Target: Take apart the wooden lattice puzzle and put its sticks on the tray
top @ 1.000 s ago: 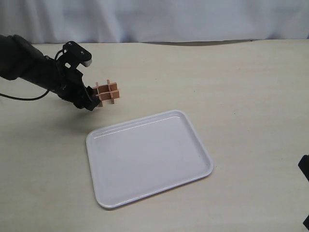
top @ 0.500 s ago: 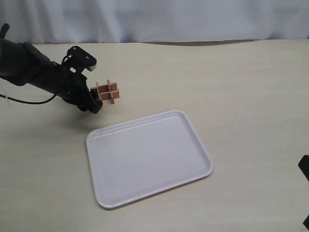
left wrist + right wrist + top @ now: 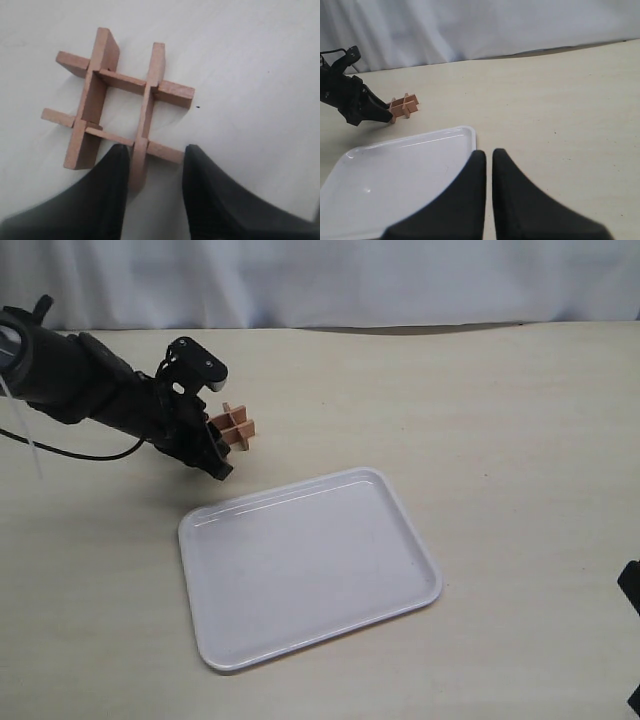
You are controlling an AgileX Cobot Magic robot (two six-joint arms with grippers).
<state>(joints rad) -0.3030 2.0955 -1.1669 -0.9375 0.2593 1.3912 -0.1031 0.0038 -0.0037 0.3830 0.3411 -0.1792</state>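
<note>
The wooden lattice puzzle (image 3: 237, 428) (image 3: 120, 115) (image 3: 404, 107) is whole, its four reddish-brown sticks still interlocked in a hash shape. It sits on the table just beyond the tray's far left corner. My left gripper (image 3: 215, 445) (image 3: 156, 152) is open around one protruding stick end. That end touches one finger (image 3: 112, 185), and a clear gap separates it from the other. The white tray (image 3: 300, 570) (image 3: 395, 170) holds nothing. My right gripper (image 3: 489, 152) is shut on nothing, near the tray's right side.
The pale table (image 3: 500, 440) stretches right of the tray to a white curtain (image 3: 350, 280) at the back. The left arm's black cable (image 3: 60, 450) trails over the table at far left. A dark part of the right arm (image 3: 630, 590) shows at the right edge.
The left arm has shifted to the right and rotated. The puzzle has turned a little and moved slightly further right.
</note>
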